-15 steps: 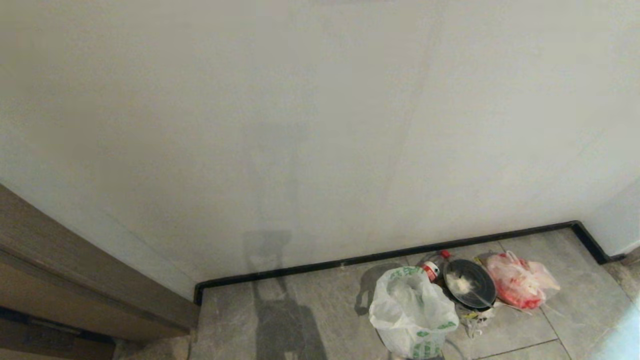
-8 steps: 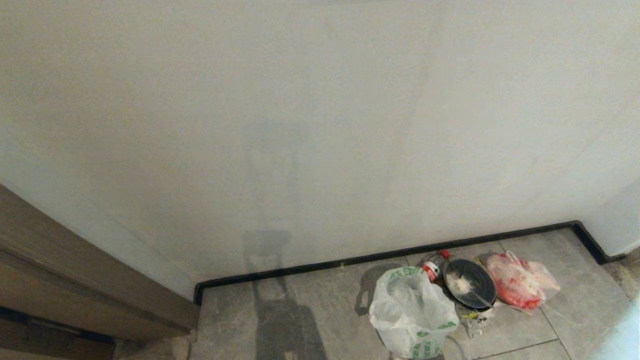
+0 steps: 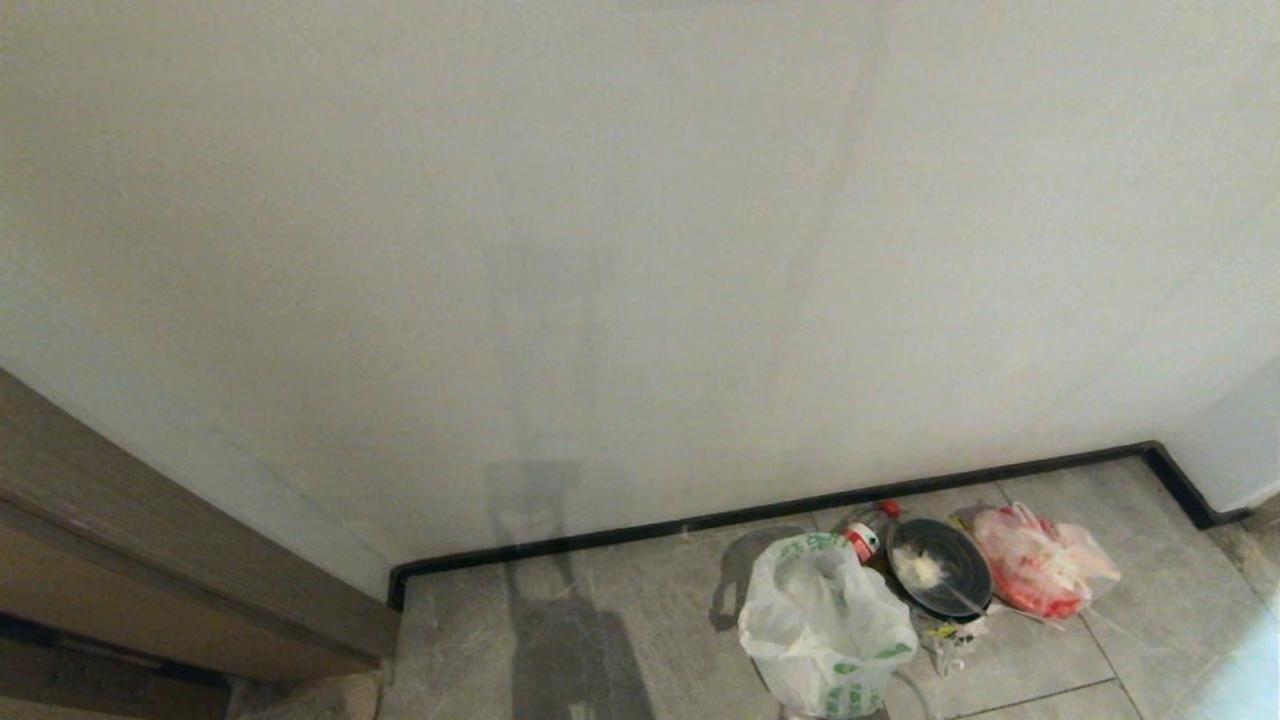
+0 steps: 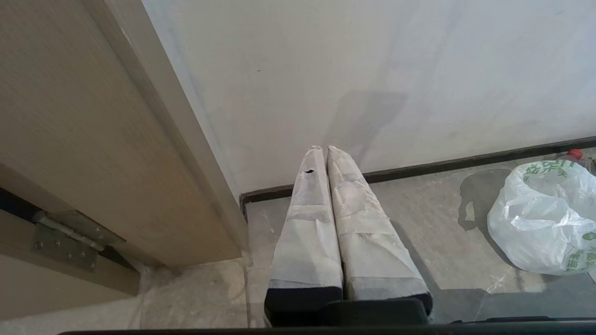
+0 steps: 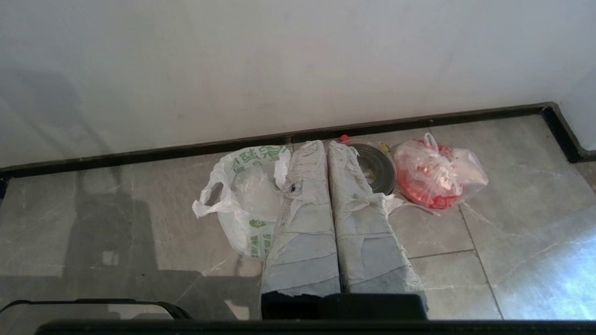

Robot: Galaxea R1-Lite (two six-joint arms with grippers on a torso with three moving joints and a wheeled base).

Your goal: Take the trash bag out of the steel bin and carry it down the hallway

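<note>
Bag (image 3: 825,625) stands on the floor (image 3: 640,640) by the baseboard (image 3: 780,510), its mouth open, hiding the bin beneath. Both claws are clenched and empty: the right claw (image 5: 326,148) hangs in the air above the bag, touching nothing; the left claw (image 4: 324,151) is near the door frame (image 4: 186,153), well apart. Neither shows in the head view. A black bowl (image 3: 938,580), a red-capped bottle (image 3: 868,532) and a red-filled bag (image 3: 1035,560) sit just beside. The right claw's fingers (image 5: 302,218) cover part of the bowl.
</note>
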